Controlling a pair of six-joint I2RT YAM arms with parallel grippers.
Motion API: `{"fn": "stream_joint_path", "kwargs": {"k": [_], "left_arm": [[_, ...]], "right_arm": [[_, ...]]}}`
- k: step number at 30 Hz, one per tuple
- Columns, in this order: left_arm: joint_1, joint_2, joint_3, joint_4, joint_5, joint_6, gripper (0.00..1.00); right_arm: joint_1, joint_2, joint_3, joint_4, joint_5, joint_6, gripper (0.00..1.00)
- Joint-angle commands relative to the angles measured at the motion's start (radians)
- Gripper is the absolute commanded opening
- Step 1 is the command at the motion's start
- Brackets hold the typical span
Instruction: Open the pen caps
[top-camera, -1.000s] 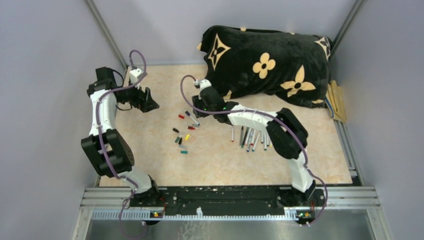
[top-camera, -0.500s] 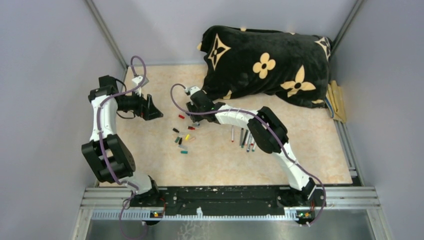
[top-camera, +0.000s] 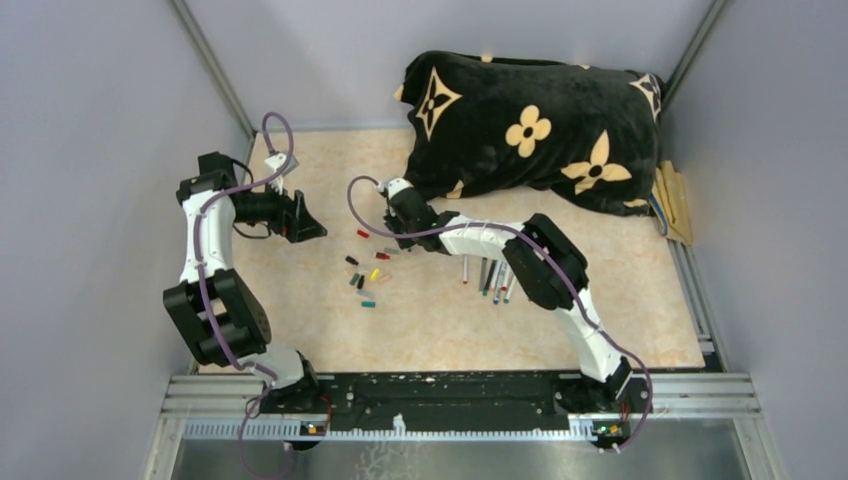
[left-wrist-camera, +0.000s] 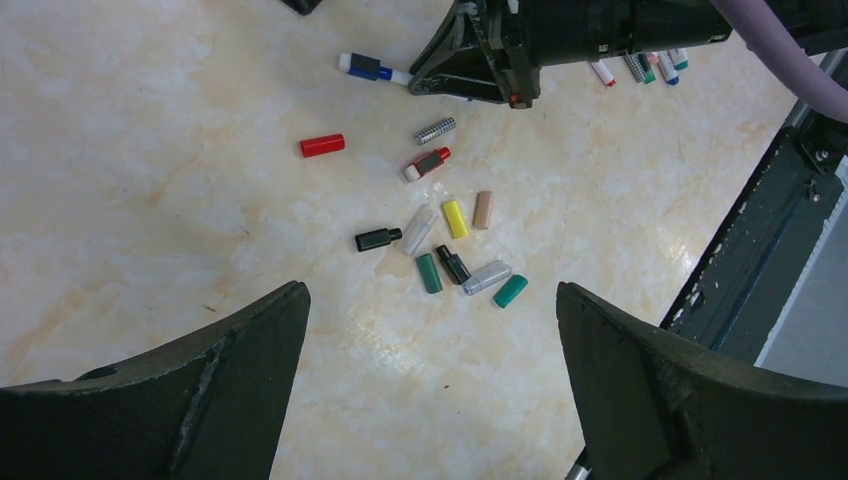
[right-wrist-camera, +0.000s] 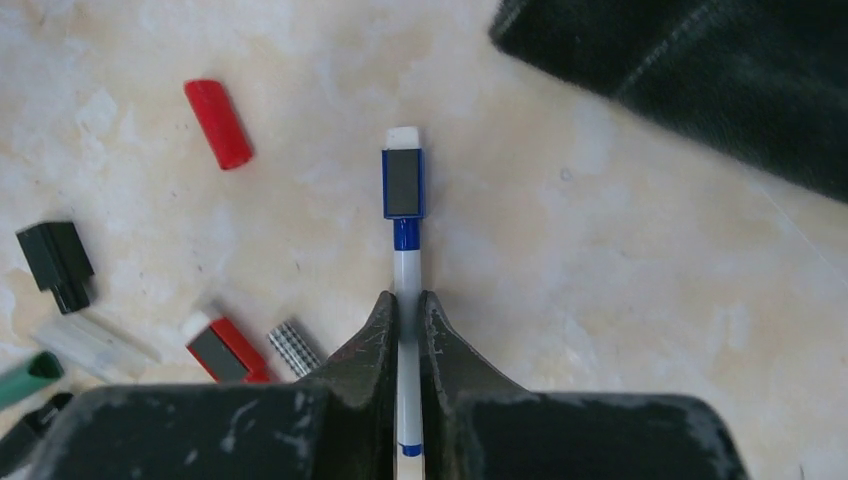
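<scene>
One pen (right-wrist-camera: 405, 270) was in hand at this moment. The right gripper (right-wrist-camera: 408, 310), part open a second before and higher up, had come down and clamped tight on the white barrel, just behind the blue cap (right-wrist-camera: 404, 185). That cap was on the pen and pointed away from the wrist. The pen appeared to lie flat on the table (top-camera: 450, 330); any lift could not be confirmed.

The left gripper (left-wrist-camera: 430, 290) had shifted slightly toward the centre. It hung with its fingers wide apart and nothing between them, above the loose caps (left-wrist-camera: 322, 145), which lay scattered in red, yellow, green, teal, black and clear beside the right gripper.

Judgement: the grip was secured and the blue cap remained to be pulled, with the left gripper not yet placed to do it.

A row of pens (top-camera: 495, 275) lay under the right forearm; whether these were capped could not be told.

The table was smooth, beige and marbled. Plain grey walls (top-camera: 100, 100) enclosed it, and a black flowered pillow (top-camera: 530, 120) lay at the far right.
</scene>
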Motion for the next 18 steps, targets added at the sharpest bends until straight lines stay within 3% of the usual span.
{"fn": "stream_joint_path", "kwargs": {"k": [1,8,12,18], "left_arm": [[0.003,-0.009,-0.012,-0.044,0.039,0.068,0.99],[-0.042,-0.012,-0.060,-0.011,0.018,0.116,0.99],[-0.148,-0.067,-0.131,0.068,-0.033,0.169,0.99],[-0.346,-0.217,-0.304,0.188,-0.081,0.373,0.99]], "right_arm": [[-0.008,-0.118,-0.117,-0.016,0.047,-0.018,0.00],[-0.098,-0.293,-0.259,0.042,-0.147,0.068,0.00],[-0.146,-0.381,-0.338,0.067,-0.361,0.135,0.00],[-0.170,-0.451,-0.398,0.090,-0.721,0.202,0.00]]}}
